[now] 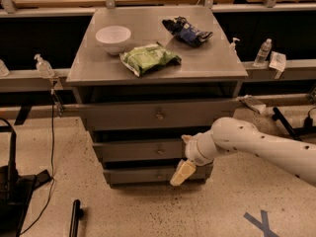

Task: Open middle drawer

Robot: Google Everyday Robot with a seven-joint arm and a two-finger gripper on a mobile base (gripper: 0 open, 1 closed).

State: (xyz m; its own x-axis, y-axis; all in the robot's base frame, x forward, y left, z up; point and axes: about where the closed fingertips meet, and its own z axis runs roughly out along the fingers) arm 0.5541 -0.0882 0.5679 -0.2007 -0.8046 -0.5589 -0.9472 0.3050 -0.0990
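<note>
The grey cabinet (98, 70) has three flat-fronted drawers, each with a small round centre knob. The middle drawer (131, 151) sits between the wider top drawer (118, 116) and the narrow bottom drawer (133, 175). Its knob (159, 151) is in plain view. My gripper (182, 171) comes in from the right on the white arm (256, 149). It hangs at the right end of the middle drawer's front, its tan tip over the bottom drawer, to the right of and below the knob.
On the cabinet top lie a white bowl (113, 35), a green chip bag (149, 58) and a dark blue bag (187, 31). Rails with bottles (262, 52) run behind on both sides. A black stand (12, 191) and cable lie on the floor at left.
</note>
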